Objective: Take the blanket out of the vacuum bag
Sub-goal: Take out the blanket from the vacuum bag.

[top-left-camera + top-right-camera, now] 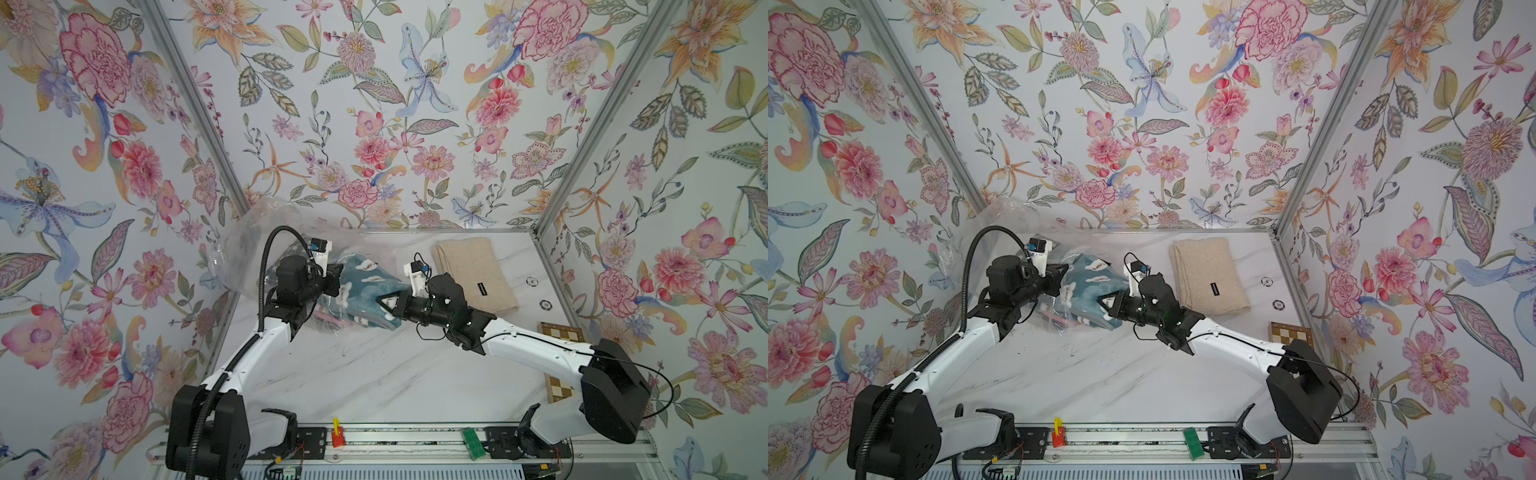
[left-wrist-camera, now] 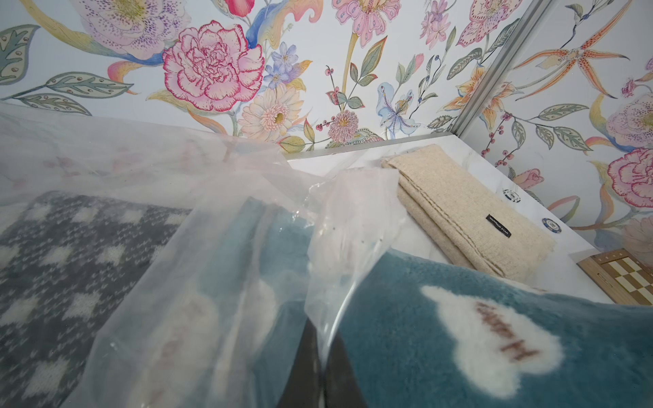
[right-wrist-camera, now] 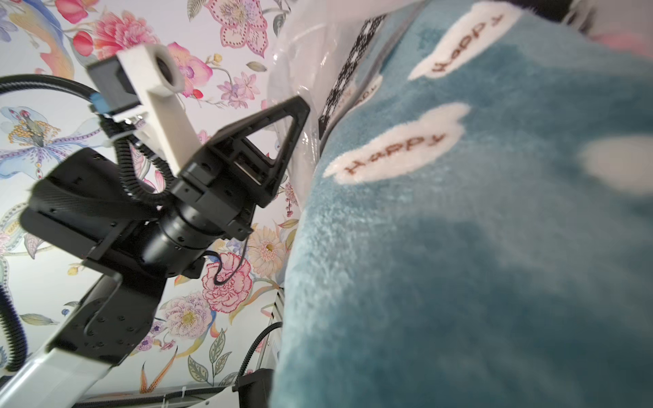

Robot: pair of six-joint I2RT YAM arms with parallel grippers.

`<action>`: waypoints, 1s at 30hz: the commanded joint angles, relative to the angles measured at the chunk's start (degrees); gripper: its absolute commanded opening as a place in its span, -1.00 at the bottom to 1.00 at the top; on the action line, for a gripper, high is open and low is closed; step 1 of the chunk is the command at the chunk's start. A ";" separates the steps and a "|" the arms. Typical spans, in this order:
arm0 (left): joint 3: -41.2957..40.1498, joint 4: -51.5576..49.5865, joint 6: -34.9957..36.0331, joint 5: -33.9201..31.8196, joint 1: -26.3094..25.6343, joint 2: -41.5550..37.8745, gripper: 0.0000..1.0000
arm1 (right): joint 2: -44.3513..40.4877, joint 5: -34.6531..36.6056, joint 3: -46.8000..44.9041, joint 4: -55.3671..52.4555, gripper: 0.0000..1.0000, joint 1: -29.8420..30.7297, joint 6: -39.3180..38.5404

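Right gripper: its fingertips are buried under fleece in the right wrist view, so the contact point is hidden. In both top views the jaws are drawn together on the teal blanket's near right edge, apparently pinching fleece.
Teal blanket: it lies mid-table between the two grippers, with white "Happy" clouds on it. Its left part is veiled by plastic and its right part is bare. The long axis runs roughly left to right.
Left gripper: the jaws are pressed together on a flap of the vacuum bag's film at the mouth.
Vacuum bag: it is crumpled toward the far left corner and rides up the wall, with its outline hard to trace. The mouth faces the robot's right.
Grey patterned blanket: it sits inside the bag, blurred by film.
Chessboard: it is partly hidden by the right arm.
Beige blanket: it lies folded at the far right, outside the bag, with two poker chips beside it.
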 commanded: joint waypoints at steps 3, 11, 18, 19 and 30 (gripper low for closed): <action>0.66 -0.39 0.45 -1.20 0.57 -1.89 -1.00 | -8.86 8.06 2.30 -13.67 -1.00 0.10 -2.47; 0.83 -0.61 0.72 -1.39 0.55 -1.37 -1.00 | -16.01 9.68 7.14 -26.25 -1.00 -3.50 -1.91; 0.83 -0.57 0.54 -1.07 0.72 -1.02 -1.00 | -19.44 9.56 13.36 -34.37 -1.00 -10.54 -2.04; 0.83 -0.57 0.46 -1.04 0.55 -0.97 -1.00 | -19.34 8.98 14.90 -35.61 -1.00 -11.77 -2.57; 0.83 -0.46 0.45 -0.96 0.59 -0.99 -1.00 | -12.40 0.37 31.93 -42.59 -1.00 -29.28 -6.81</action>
